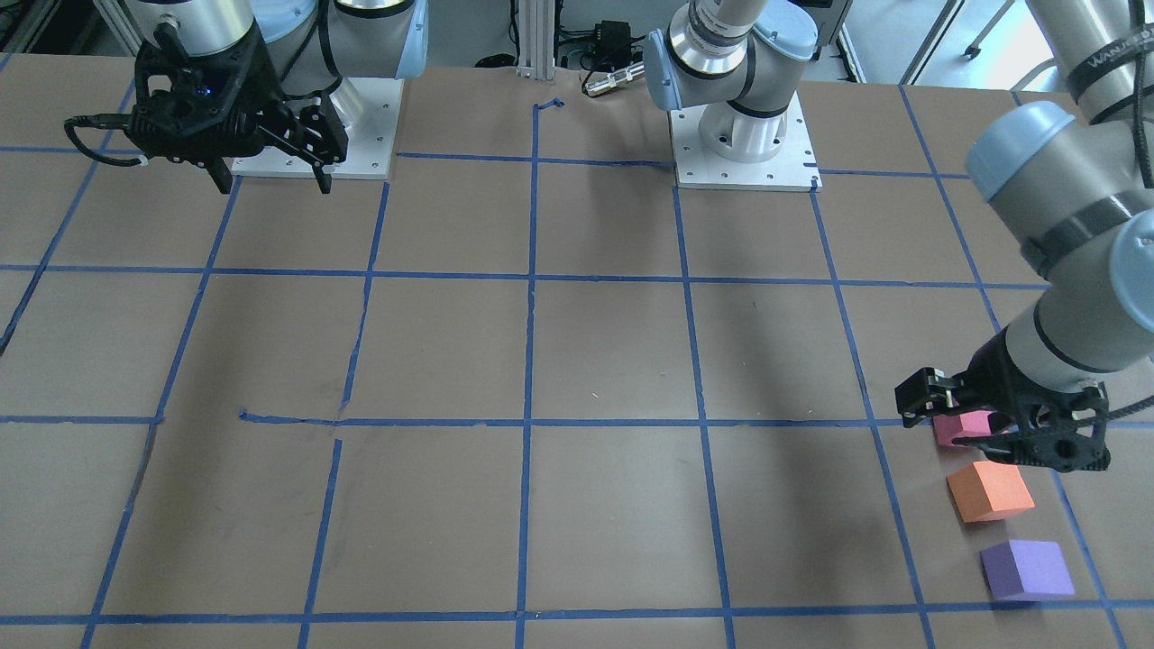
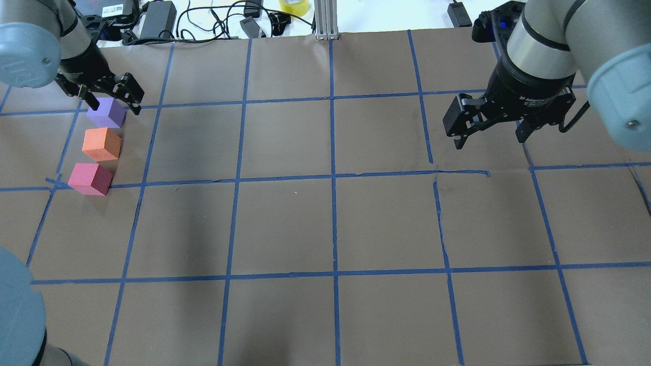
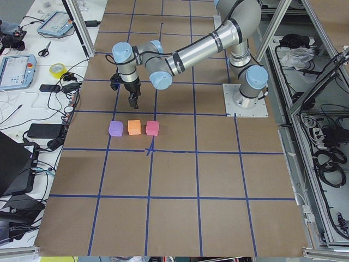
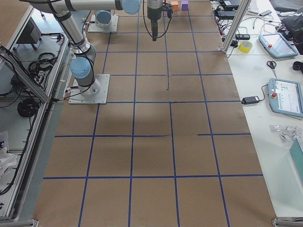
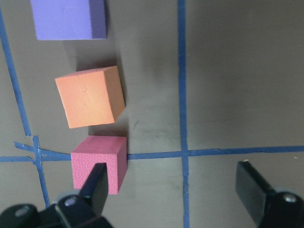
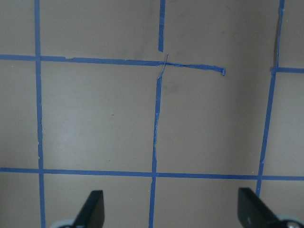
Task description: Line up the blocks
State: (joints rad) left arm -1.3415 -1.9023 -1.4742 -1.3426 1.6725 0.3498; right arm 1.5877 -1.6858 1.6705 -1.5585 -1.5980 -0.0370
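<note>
Left hand (image 5: 171, 168): hanging open, holding nothing.
Pink block (image 5: 97, 156): sitting near one finger (image 5: 95, 190); be moving your hand away from the blocks.

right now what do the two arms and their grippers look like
The left arm and right arm are silver-grey tubes with light blue joint caps. The left gripper and right gripper are black and two-fingered. The right one has white lettering on its collar, a blue light and a looping black cable.
</note>
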